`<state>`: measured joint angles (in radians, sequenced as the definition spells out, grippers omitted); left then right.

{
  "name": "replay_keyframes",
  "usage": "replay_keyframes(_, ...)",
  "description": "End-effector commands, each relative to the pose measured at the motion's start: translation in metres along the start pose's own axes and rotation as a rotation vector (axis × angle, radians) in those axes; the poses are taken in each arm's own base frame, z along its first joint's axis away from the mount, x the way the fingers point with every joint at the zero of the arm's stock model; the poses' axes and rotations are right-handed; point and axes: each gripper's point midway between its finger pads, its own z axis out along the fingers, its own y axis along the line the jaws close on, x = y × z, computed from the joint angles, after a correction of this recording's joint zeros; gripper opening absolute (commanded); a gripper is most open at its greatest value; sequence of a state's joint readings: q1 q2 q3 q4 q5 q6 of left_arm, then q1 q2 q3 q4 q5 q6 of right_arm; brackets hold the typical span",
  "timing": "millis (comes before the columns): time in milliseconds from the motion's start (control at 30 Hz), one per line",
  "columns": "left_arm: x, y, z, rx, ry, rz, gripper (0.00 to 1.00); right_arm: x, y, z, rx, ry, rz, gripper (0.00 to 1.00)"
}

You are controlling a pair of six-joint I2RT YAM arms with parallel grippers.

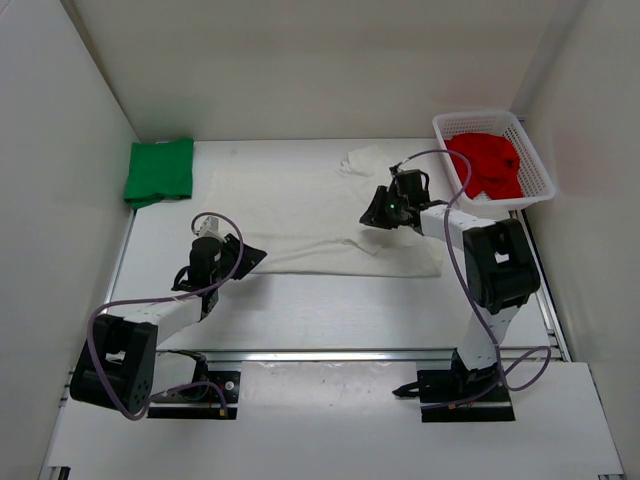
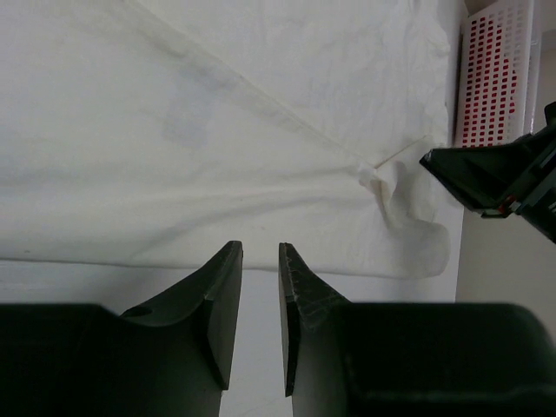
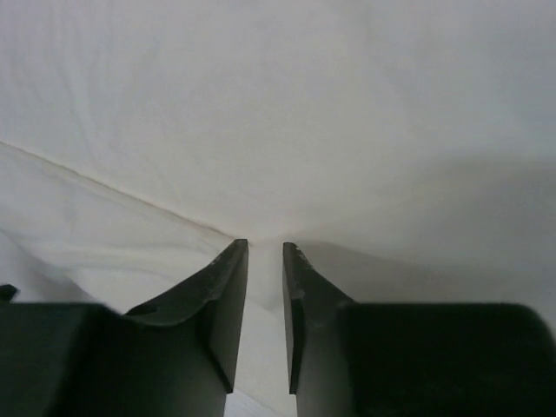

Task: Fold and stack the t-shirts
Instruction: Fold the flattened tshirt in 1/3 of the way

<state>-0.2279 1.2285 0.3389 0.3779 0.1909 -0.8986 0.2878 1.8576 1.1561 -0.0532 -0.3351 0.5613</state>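
Note:
The off-white t-shirt [image 1: 300,210] lies spread flat mid-table; it also fills the left wrist view [image 2: 261,130] and the right wrist view [image 3: 304,113]. The green t-shirt [image 1: 159,170] lies folded at the back left. The red t-shirt [image 1: 487,163] sits bunched in the basket. My left gripper [image 1: 257,255] [image 2: 261,248] is at the shirt's near-left hem, its jaws nearly together with bare table in the slit. My right gripper [image 1: 372,217] [image 3: 265,245] is over the shirt's right part, its jaws closed to a slit with cloth in it and creases meeting at the tips.
A white mesh basket [image 1: 530,150] stands at the back right, also seen in the left wrist view [image 2: 491,78]. White walls close in the table on three sides. A metal rail [image 1: 330,353] runs along the near edge by the arm bases.

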Motion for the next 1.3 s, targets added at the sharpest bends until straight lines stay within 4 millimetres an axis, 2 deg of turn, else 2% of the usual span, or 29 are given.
replay_keyframes(0, -0.010, -0.007, -0.006, 0.019, -0.032, 0.012, 0.34, 0.011, -0.011, -0.022, 0.069, -0.048, -0.049, 0.23)
replay_keyframes(100, -0.010, -0.010, -0.007, 0.032, -0.037, 0.007, 0.36, 0.026, -0.019, -0.037, 0.091, -0.060, -0.055, 0.29)
replay_keyframes(133, -0.010, -0.009, -0.006, 0.027, -0.034, 0.009, 0.35, 0.027, -0.016, -0.040, 0.084, -0.062, -0.055, 0.29)
replay_keyframes(200, -0.007, -0.015, -0.005, 0.045, -0.017, 0.017, 0.35, 0.046, -0.028, -0.045, 0.128, -0.042, -0.051, 0.29)
replay_keyframes(233, -0.006, -0.013, -0.004, 0.038, -0.017, 0.014, 0.35, 0.048, -0.030, -0.048, 0.133, -0.053, -0.049, 0.29)
replay_keyframes(300, -0.004, -0.013, -0.005, 0.037, -0.019, 0.014, 0.35, 0.060, -0.040, -0.049, 0.141, -0.036, -0.021, 0.30)
replay_keyframes(433, -0.003, -0.013, -0.006, 0.040, -0.015, 0.013, 0.35, 0.063, -0.040, -0.039, 0.129, -0.001, -0.022, 0.32)
replay_keyframes(533, -0.003, -0.013, -0.007, 0.042, -0.021, 0.008, 0.35, 0.060, -0.031, -0.030, 0.099, 0.018, -0.019, 0.32)
replay_keyframes(667, -0.004, -0.012, -0.008, 0.041, -0.024, 0.014, 0.35, 0.060, -0.029, -0.019, 0.080, 0.022, -0.006, 0.31)
replay_keyframes(733, 0.000, -0.011, -0.007, 0.038, -0.013, 0.020, 0.35, 0.059, -0.026, -0.018, 0.074, 0.028, -0.014, 0.24)
replay_keyframes(833, 0.001, -0.010, -0.005, 0.037, -0.013, 0.019, 0.35, 0.055, -0.027, -0.017, 0.083, 0.018, -0.019, 0.23)
replay_keyframes(933, 0.008, -0.007, -0.004, 0.034, 0.011, 0.004, 0.35, 0.054, -0.025, -0.014, 0.081, 0.024, -0.028, 0.13)
replay_keyframes(1000, 0.008, -0.010, -0.002, 0.038, 0.010, 0.019, 0.35, 0.047, -0.025, -0.014, 0.087, 0.010, -0.033, 0.04)
replay_keyframes(1067, 0.007, -0.010, -0.001, 0.037, 0.005, 0.012, 0.35, 0.041, -0.023, -0.013, 0.095, 0.009, -0.031, 0.00)
replay_keyframes(1100, 0.011, -0.010, 0.000, 0.036, 0.018, 0.018, 0.35, 0.034, -0.021, -0.013, 0.101, -0.001, -0.047, 0.01)
replay_keyframes(1133, 0.013, -0.009, 0.000, 0.032, 0.023, 0.013, 0.35, 0.036, -0.024, -0.010, 0.111, 0.013, -0.039, 0.00)
replay_keyframes(1167, 0.015, -0.006, 0.000, 0.025, 0.029, 0.009, 0.35, 0.030, -0.019, -0.011, 0.111, 0.003, -0.060, 0.00)
replay_keyframes(1267, 0.009, -0.011, 0.002, 0.034, 0.016, 0.016, 0.35, 0.010, -0.010, -0.006, 0.110, -0.023, -0.077, 0.00)
